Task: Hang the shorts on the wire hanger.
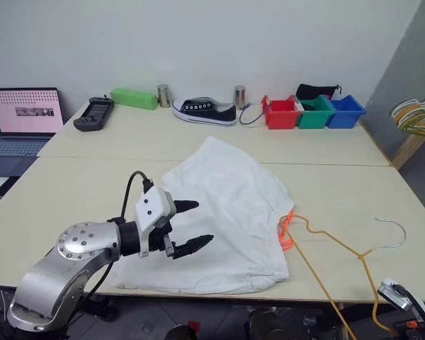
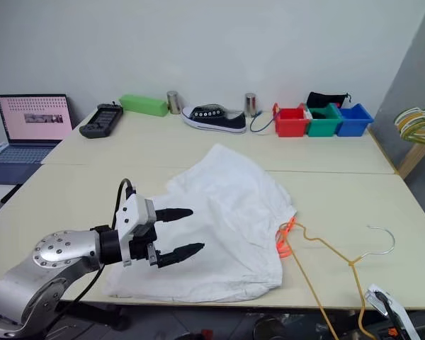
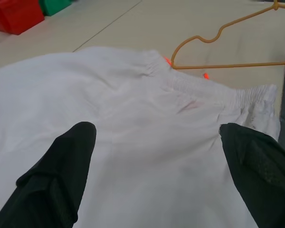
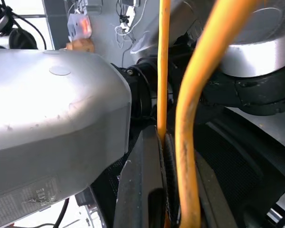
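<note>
right gripper (image 4: 164, 156) pinched on the wire hanger (image 1: 333, 244); left gripper (image 1: 191, 225) gapes over the shorts (image 1: 227, 205); best pinch one waistband layer, lifting an opening.

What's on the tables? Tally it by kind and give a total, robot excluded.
Shorts: 1
Wire hanger: 1
Shoe: 1
Bins, red, green, blue: 3
Metal cans: 2
Green block: 1
Black handheld controller: 1
Laptop: 1
Total: 11
</note>
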